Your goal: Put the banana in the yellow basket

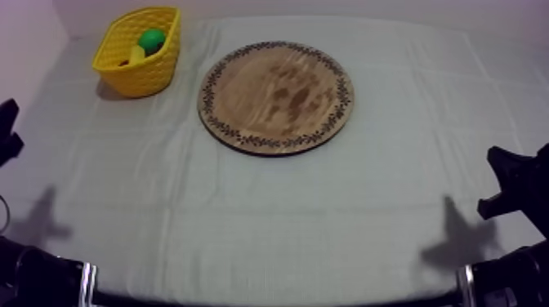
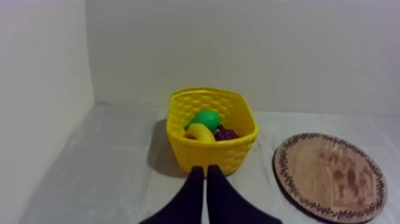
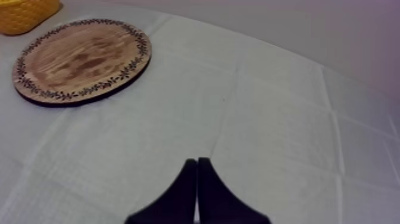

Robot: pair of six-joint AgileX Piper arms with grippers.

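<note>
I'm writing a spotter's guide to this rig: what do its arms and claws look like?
The left claw and right claw each have two black fingers, broad at the base and curving to slim tips. The left arm and right arm are black, each with a pale band.

Your top view looks down at a slant from above the near edge of the table (image 1: 270,220). It takes in the wooden board (image 1: 276,96) toward the far side and the yellow basket (image 1: 151,73) to the board's left. Your left wrist view sits well above the table and close to the basket, facing the back wall (image 2: 238,47), with the board beside the basket. Your right wrist view, also raised, looks across the table from farther off, toward the board and the basket beyond it. All three views share the board and the basket.
</note>
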